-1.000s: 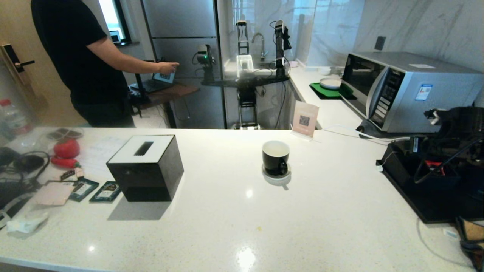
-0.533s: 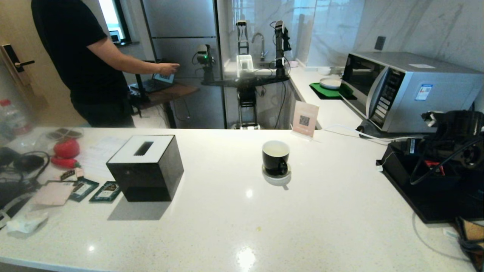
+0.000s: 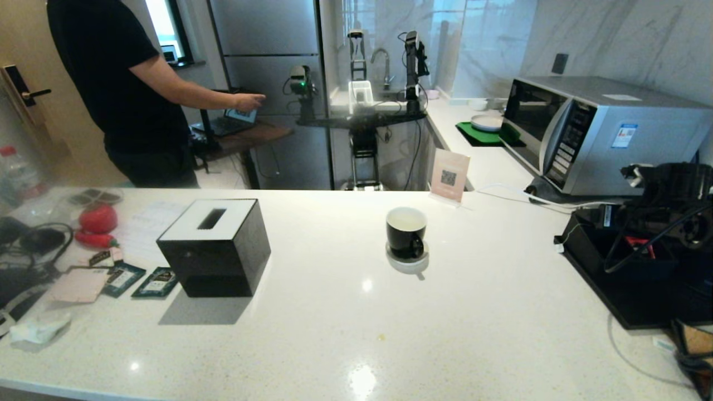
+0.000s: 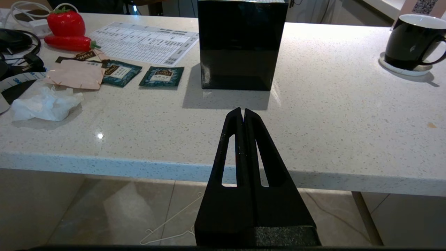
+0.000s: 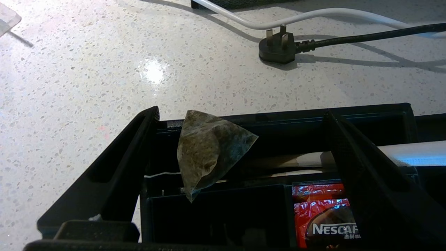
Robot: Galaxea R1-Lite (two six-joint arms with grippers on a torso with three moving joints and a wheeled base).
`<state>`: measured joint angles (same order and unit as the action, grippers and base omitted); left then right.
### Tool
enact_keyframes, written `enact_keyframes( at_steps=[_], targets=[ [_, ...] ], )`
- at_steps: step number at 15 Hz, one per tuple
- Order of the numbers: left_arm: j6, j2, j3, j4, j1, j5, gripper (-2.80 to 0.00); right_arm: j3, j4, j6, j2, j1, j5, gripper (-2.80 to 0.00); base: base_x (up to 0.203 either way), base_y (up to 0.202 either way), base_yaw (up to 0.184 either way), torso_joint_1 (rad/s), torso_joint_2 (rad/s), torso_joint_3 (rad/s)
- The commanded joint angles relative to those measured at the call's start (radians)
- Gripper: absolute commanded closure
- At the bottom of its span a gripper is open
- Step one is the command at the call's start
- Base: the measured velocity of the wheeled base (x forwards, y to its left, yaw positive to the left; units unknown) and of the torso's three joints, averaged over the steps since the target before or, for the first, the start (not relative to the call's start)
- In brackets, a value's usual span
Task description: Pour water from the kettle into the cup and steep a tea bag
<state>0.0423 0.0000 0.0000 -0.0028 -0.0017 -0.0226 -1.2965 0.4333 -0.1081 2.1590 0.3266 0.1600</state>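
The black cup [image 3: 406, 233] with a white inside stands on its white saucer [image 3: 415, 263] mid-counter, also seen as the cup [image 4: 407, 45] in the left wrist view. I cannot tell whether it holds water. The kettle is out of view. A brown pyramid tea bag [image 5: 209, 150] leans upright in the black organizer [image 5: 216, 212]. My right gripper [image 5: 240, 113] is open around it, the bag nearer one finger [image 5: 115, 174] and touching neither. My left gripper [image 4: 243, 112] is shut and empty over the counter's front edge.
A black tissue box [image 3: 214, 248] stands left of centre, with tea sachets [image 3: 157, 282], cables and a red toy beyond it. The organizer also holds a red Nescafe sachet [image 5: 324, 216]. A plug [image 5: 278, 48] and cords lie behind it, near the microwave [image 3: 596, 131]. A person [image 3: 128, 89] stands far left.
My right arm has sunk a little toward the organizer and then held still. The cup and the left gripper have not moved.
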Motion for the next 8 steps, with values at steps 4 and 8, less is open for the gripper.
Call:
enact_keyframes(
  at_steps=[4, 8],
  targets=[
    [0.001, 0.000, 0.000, 0.000, 0.000, 0.000, 0.00, 0.026, 0.012, -0.007, -0.018, -0.001, 0.001, 0.00, 0.000, 0.000, 0.000, 0.000, 0.00, 0.000],
    [0.001, 0.000, 0.000, 0.000, 0.000, 0.000, 0.00, 0.025, 0.007, -0.004, -0.016, -0.001, 0.000, 0.00, 0.000, 0.000, 0.000, 0.000, 0.00, 0.000]
  ],
)
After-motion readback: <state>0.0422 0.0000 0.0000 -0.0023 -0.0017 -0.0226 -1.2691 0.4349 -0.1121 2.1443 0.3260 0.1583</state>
